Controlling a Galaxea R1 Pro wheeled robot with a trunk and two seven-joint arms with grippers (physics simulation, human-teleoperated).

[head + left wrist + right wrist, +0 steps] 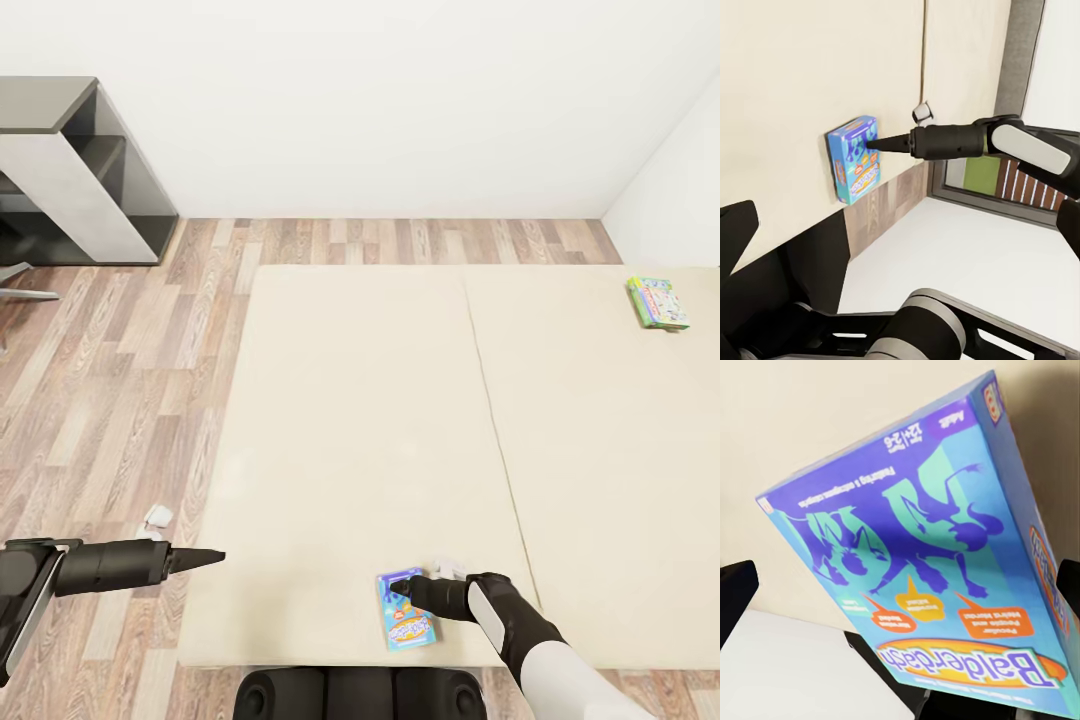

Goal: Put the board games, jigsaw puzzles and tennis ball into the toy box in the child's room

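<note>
A blue cartoon board game lies flat on the beige bed near its front edge. My right gripper is down over the game's far end, its tip touching the box in the left wrist view. In the right wrist view the box lid looms close, with a dark finger at each side, wide apart and open. A second board game, green-edged, rests at the bed's far right. My left gripper hovers open over the wood floor beside the bed's left edge.
A grey stepped shelf unit stands against the white wall at the back left, with chair legs next to it. Wood-plank floor runs along the bed's left side and far end. My base sits against the bed's front edge.
</note>
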